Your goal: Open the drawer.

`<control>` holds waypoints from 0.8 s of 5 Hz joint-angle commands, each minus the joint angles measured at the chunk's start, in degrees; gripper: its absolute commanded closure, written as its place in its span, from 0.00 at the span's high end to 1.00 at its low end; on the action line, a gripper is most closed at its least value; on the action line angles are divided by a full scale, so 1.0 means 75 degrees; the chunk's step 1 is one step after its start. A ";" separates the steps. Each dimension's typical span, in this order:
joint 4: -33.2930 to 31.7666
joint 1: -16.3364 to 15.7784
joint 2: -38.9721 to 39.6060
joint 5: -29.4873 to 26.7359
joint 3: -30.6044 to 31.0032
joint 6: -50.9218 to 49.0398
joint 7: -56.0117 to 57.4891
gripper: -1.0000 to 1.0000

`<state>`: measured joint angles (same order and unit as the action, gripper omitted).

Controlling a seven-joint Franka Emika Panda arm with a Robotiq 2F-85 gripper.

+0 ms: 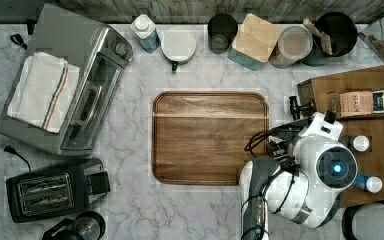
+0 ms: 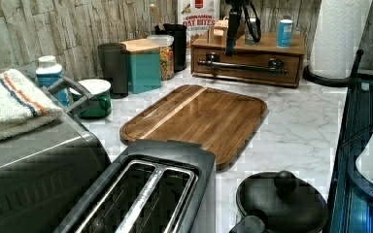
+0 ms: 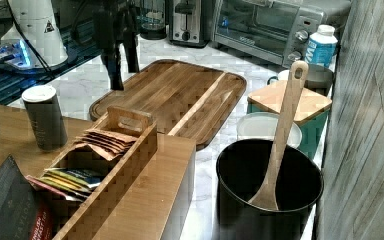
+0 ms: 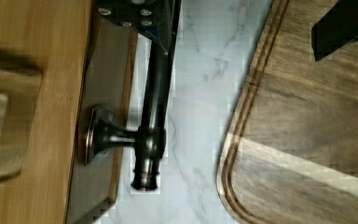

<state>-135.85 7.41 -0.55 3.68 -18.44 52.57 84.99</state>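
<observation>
In the left view, going from left to right, a striped towel (image 2: 9,102) lies on the silver toaster oven (image 2: 34,165), then a teal canister (image 2: 144,68) with a wooden lid, and behind it a box (image 2: 198,13) printed "CINNAMON OAT BITES". In the top view a tea packet (image 1: 356,103) on the organiser (image 1: 365,85) reads "STASH".

The drawer (image 2: 246,65) sits in the organiser's front at the back of the marble bench (image 2: 296,131), beyond the wooden board (image 2: 199,119). It is medium-brown wood with a long black bar handle (image 2: 243,65) on two posts.

The pincer (image 2: 230,46) hangs at the handle's left part in the left view; it is released. In the wrist view a dark finger (image 4: 135,14) is clear of the bar (image 4: 156,93).
</observation>
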 commanded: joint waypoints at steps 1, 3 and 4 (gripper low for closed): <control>0.0073 0.0356 0.0077 0.0092 -0.0429 0.0704 -0.0314 1.00; 0.0204 0.0466 0.0548 -0.0126 -0.0359 0.0729 -0.0249 1.00; 0.0105 0.0557 0.0672 0.0054 -0.0359 0.0880 -0.0554 1.00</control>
<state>-136.64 10.64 4.37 4.37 -19.75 57.46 84.54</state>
